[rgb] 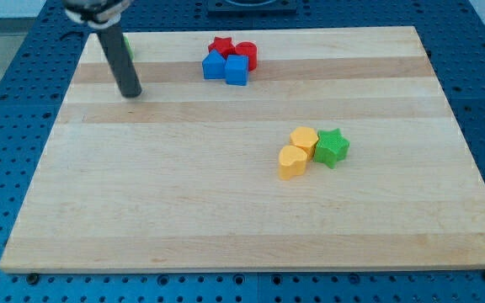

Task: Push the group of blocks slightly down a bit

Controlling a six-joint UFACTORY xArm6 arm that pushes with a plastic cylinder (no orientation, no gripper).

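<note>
My tip (130,93) rests on the board near the view's top left, well to the left of a cluster of blocks. That cluster holds a red star (220,45), a red cylinder (246,53), a blue block (214,66) and a blue cube (237,71), all touching near the top edge. A second cluster lies right of the middle: a yellow hexagon (304,140), a yellow heart-like block (292,162) and a green star (332,147), touching one another. A green block (129,48) peeks out behind the rod at the top left, mostly hidden.
The wooden board (183,210) lies on a blue perforated table (7,126). The arm's dark rod (118,55) leans up to the view's top left corner.
</note>
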